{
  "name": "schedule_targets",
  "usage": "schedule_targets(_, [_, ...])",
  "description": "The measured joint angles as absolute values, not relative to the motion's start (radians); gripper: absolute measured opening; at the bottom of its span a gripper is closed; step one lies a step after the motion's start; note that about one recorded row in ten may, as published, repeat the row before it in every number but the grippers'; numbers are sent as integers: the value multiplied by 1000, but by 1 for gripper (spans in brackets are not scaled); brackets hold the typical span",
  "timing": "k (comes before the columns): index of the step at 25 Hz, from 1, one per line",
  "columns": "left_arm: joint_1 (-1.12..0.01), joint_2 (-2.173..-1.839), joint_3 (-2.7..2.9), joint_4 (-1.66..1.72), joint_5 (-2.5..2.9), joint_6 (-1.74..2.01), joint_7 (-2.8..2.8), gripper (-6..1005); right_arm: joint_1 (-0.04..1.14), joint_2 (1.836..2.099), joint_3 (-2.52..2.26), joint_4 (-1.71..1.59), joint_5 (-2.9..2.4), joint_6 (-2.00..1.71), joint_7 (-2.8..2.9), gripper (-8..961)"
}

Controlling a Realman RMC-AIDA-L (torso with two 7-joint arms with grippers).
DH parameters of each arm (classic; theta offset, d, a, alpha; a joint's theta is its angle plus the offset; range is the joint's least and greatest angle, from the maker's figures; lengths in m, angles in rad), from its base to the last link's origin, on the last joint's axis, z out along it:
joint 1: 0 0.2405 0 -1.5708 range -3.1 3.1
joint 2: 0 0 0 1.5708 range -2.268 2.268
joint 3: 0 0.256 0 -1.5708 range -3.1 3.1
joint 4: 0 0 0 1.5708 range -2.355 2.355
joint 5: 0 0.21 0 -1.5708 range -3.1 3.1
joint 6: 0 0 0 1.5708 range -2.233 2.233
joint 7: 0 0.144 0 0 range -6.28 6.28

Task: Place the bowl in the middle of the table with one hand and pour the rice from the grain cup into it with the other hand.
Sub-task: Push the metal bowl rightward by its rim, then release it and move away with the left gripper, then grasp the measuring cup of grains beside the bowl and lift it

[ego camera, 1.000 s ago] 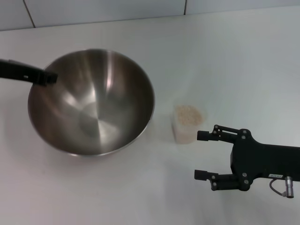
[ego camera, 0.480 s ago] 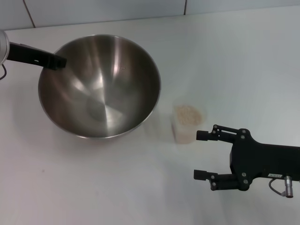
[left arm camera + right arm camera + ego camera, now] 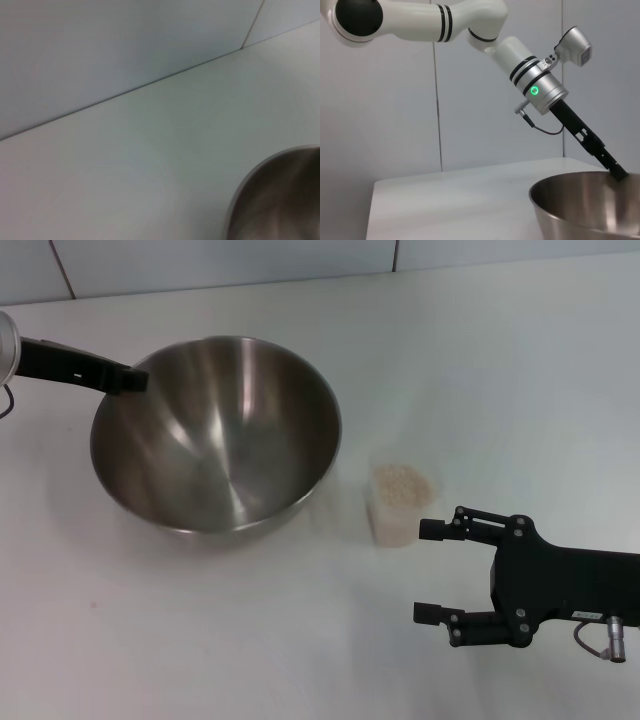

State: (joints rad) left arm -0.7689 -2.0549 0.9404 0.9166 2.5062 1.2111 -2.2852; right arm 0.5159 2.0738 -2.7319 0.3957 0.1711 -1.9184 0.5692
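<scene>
The steel bowl (image 3: pixel 215 430) is at the table's left-centre, tilted a little. My left gripper (image 3: pixel 130 380) is opening on the bowl's left rim, seen from the side in the right wrist view (image 3: pixel 619 174). The bowl also shows in the left wrist view (image 3: pixel 280 200) and the right wrist view (image 3: pixel 585 205). The bowl is empty inside. The grain cup (image 3: pixel 392 523) stands upright just right of the bowl, holding rice (image 3: pixel 403 483). My right gripper (image 3: pixel 432 570) is open and empty, just in front and to the right of the cup, not touching it.
The white table (image 3: pixel 500 370) runs back to a grey tiled wall (image 3: pixel 250 260). My left arm (image 3: pixel 470 25) reaches in over the table's far left side.
My left gripper has carried the bowl to the right and toward the back of the table, closer to the cup. The right arm and the cup have not moved.
</scene>
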Motion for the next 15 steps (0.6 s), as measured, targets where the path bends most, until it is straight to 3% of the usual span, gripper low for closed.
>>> schedule_targets(3, [-742,-2059,946,1013,2500,1274,-2270,179,513,2074,-2728,396,172,-1918,569,760])
schedule_targets(7, [-681,-2065,946,1153,2450,1341,-2228,310,503,2074,-2717,395,180,-1924,573,758])
schedule_targets(15, [-342,-2063,959,1393,1962,1527,-1760,634,421,2075,-2517,377,206,-1978,566,755])
